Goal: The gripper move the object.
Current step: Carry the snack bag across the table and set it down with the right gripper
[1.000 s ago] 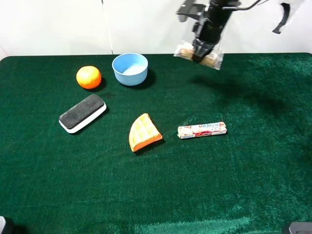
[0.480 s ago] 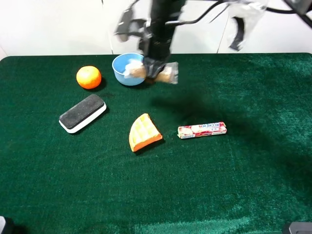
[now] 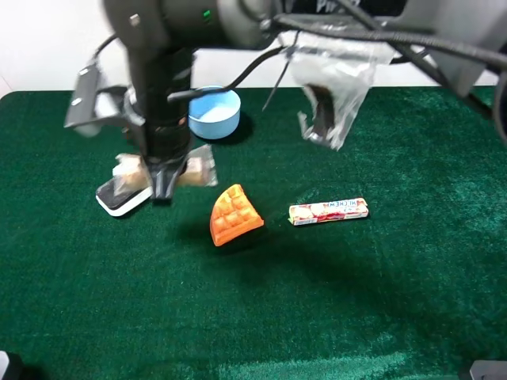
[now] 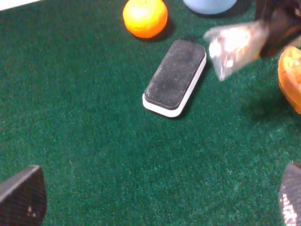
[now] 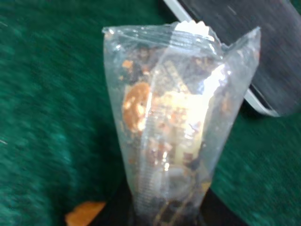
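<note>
Nearest, the left claw (image 4: 155,202) hangs wide open and empty over the green table (image 3: 356,317). Further in lie an orange waffle (image 3: 234,215) and, to its right, a candy stick (image 3: 328,210). Left of the waffle the right claw (image 3: 162,187), reaching across, pinches the bar (image 3: 196,169) by its middle, clear of the table and close by the black eraser (image 4: 175,76). Beyond sit an orange (image 4: 145,17) and a blue bowl (image 3: 212,112).
</note>
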{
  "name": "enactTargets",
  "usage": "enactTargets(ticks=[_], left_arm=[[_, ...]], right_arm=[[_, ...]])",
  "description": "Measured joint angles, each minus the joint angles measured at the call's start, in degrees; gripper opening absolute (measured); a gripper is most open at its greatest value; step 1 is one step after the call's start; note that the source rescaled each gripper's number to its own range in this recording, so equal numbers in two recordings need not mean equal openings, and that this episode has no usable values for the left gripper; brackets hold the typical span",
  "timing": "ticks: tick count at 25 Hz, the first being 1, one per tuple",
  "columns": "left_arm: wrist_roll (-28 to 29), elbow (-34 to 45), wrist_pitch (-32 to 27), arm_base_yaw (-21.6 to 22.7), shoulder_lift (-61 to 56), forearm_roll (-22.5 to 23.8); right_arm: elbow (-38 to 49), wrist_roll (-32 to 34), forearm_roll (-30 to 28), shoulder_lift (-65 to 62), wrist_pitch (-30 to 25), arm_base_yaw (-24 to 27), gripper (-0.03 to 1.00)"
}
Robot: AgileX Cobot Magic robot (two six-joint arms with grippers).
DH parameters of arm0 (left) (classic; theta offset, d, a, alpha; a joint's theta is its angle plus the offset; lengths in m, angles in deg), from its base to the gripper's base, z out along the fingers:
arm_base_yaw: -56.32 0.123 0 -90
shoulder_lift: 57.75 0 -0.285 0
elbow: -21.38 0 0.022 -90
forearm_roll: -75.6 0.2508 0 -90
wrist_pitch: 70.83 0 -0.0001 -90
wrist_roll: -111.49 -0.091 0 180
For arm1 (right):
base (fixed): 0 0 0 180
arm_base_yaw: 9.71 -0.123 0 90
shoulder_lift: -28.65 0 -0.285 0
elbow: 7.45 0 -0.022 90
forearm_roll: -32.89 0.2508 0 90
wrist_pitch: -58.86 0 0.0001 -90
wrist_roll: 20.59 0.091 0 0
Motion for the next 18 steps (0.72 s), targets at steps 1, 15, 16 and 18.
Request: enactTargets(ticks=[1, 15, 16, 18], left_arm=[[0.0, 0.0, 0.0, 0.0, 0.0, 0.0], [0.0, 0.0, 0.0, 0.0, 0.0, 0.0], [0.0, 0.0, 0.0, 0.0, 0.0, 0.0], [0.0, 0.0, 0.0, 0.0, 0.0, 0.0]], right_arm=[[0.0, 0.2, 0.0, 0.0, 0.1, -0.8, 0.0], [0.0, 1.6, 1.2, 4.3, 5.2, -9.2, 0.0], [0.0, 1.6, 1.3, 4.8, 5.6, -9.3, 0.0], [0.0, 1.6, 1.5, 5.6, 6.9, -9.8, 0.0]])
